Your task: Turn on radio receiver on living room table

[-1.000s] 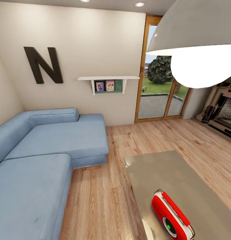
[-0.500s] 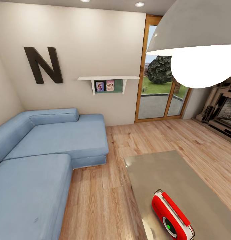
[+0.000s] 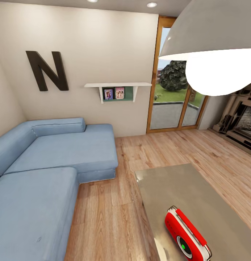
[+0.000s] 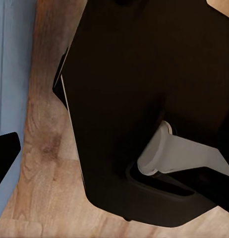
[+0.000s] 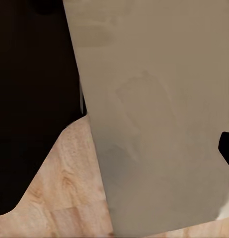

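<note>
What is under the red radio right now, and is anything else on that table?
The radio receiver rests on the glossy grey-beige table. The visible tabletop holds nothing else; the part beneath the radio and beyond the picture's edge is hidden.

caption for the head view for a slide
Red radio on the grey table, blue sofa alongside, lamp overhead.

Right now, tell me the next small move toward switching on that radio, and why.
Probably tilt the head down and right to centre the red radio. It lies on the grey-beige coffee table at the head view's bottom edge, its lower end cut off, and no gripper is near it. The right wrist view looks down on the tabletop edge and wood floor, so that arm seems the nearer one to reach with afterwards.
</note>
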Available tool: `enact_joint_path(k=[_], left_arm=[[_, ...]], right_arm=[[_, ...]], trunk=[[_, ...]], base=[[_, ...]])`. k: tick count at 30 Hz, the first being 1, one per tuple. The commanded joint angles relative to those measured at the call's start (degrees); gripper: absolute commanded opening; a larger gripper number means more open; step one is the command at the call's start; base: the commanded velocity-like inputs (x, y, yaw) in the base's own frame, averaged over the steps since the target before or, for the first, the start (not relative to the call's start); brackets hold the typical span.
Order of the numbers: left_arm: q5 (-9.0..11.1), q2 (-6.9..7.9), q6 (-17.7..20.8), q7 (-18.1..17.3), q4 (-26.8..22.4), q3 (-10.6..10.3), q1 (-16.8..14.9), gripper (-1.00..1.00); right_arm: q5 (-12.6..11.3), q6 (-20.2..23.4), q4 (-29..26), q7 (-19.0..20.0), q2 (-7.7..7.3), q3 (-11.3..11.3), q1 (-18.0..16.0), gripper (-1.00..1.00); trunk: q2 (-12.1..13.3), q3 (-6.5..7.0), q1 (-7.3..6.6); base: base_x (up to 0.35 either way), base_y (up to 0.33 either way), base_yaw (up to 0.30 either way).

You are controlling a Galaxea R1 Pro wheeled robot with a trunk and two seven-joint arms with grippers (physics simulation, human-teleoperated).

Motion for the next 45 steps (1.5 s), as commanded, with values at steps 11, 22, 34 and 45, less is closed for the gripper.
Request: enact_joint_path(k=[11, 22, 34, 45], left_arm=[[0.03, -0.09, 0.00, 0.00, 0.00, 0.00, -0.02, 1.00], [0.04, -0.07, 0.00, 0.00, 0.00, 0.00, -0.02, 1.00], [0.04, -0.10, 0.00, 0.00, 0.00, 0.00, -0.03, 1.00], [0.04, -0.09, 0.00, 0.00, 0.00, 0.00, -0.02, 1.00]], right_arm=[[0.00, 0.00, 0.00, 0.00, 0.22, 0.00, 0.00, 1.00], [0.00, 0.00, 0.00, 0.00, 0.22, 0.00, 0.00, 1.00], [0.00, 0.00, 0.00, 0.00, 0.22, 0.00, 0.00, 1.00], [0.00, 0.00, 0.00, 0.00, 0.22, 0.00, 0.00, 1.00]], trunk=[[0.00, 0.00, 0.00], [0.00, 0.00, 0.00], [0.00, 0.00, 0.00], [0.00, 0.00, 0.00]], base=[[0.000, 0.000, 0.000], [0.000, 0.000, 0.000], [0.000, 0.000, 0.000], [0.000, 0.000, 0.000]])
